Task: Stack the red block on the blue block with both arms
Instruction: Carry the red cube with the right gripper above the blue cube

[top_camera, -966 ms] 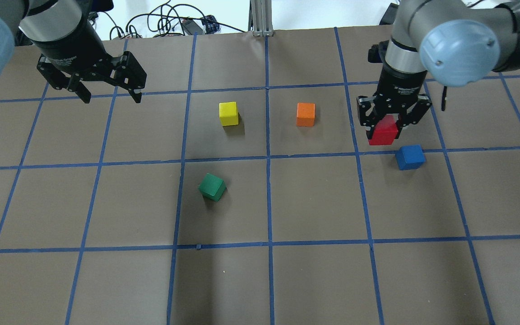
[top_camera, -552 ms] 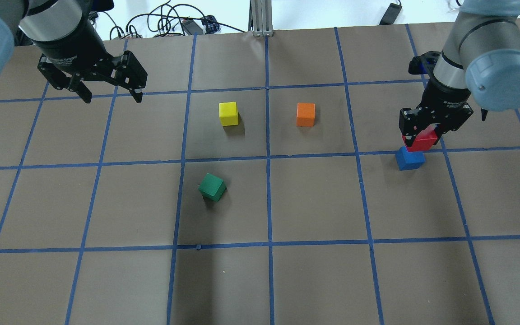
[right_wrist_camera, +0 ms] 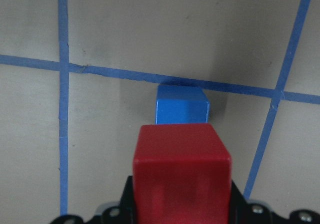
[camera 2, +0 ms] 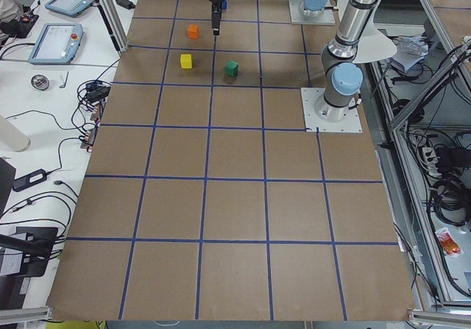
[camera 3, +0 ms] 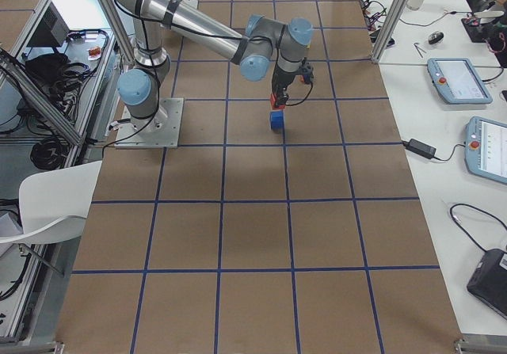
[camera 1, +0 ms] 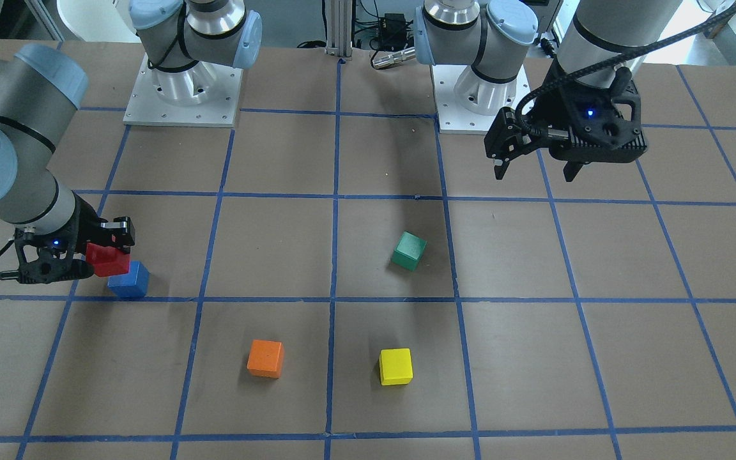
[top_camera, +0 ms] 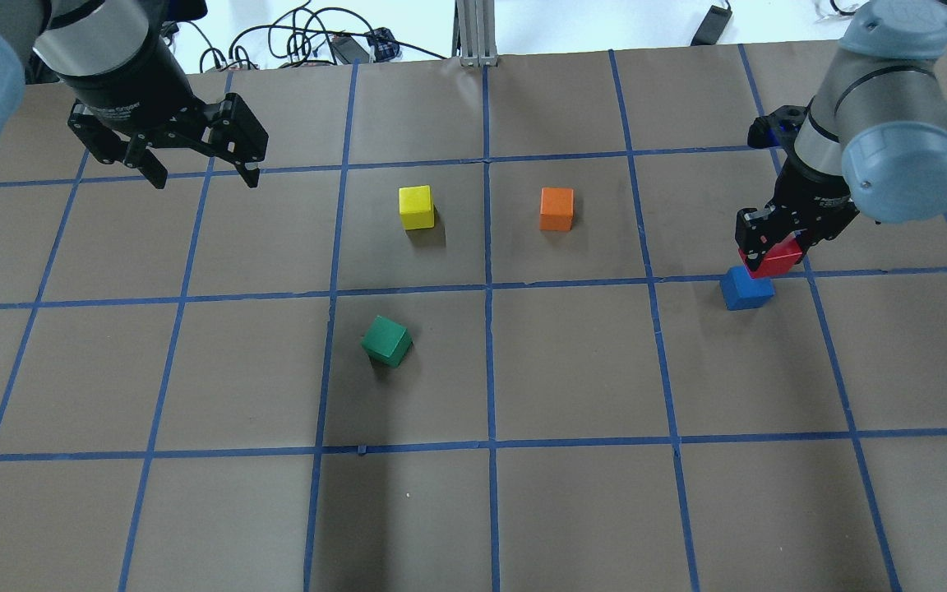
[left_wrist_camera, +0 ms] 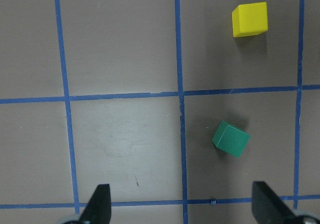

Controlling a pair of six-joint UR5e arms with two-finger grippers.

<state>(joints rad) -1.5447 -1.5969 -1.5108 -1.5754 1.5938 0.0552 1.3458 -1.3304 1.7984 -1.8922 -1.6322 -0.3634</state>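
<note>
The right gripper, clamped on the red block, held it over the blue block on the worktop; in the wrist view the blue block lay slightly ahead of the gripper rather than squarely beneath. The left gripper hung spread wide and empty, well apart from both blocks. Whether the red block touched the blue block could not be made out, and the wrist view cut off the gripper's fingers.

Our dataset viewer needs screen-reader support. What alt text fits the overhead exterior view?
The right gripper holds the red block over the blue block at right. The left gripper hangs open far left; a yellow block, orange block and green block lie between.
</note>
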